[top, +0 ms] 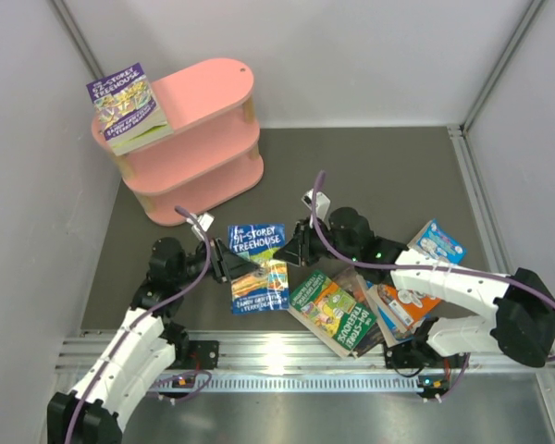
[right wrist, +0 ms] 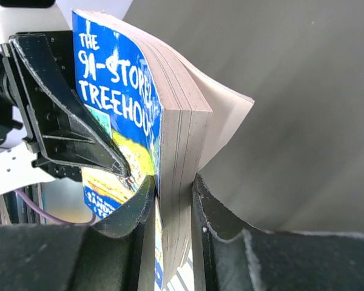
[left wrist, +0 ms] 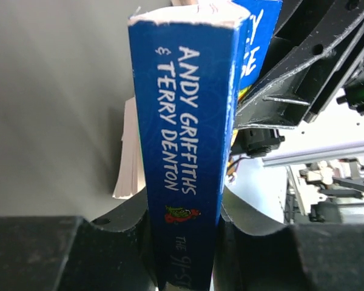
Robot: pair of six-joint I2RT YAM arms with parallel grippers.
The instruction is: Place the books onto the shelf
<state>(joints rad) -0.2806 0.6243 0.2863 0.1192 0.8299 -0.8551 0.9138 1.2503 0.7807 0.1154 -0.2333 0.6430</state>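
Around me: the enclosure and its fittings.
I stand over a dark grey matte surface, walled at the back and on both sides by plain white panels that meet at slim grey metal corner strips. Along the near edge of the surface runs a ribbed silver aluminium rail. Just in front of it lies a shiny sheet of brushed metal, with a bright glare on the rail.

You have the shelf at the far left of the worktop, with a lone book on the left end of its top board. A second book is held up above the worktop by the left pincer and the right pincer. The book pile lies to its right.
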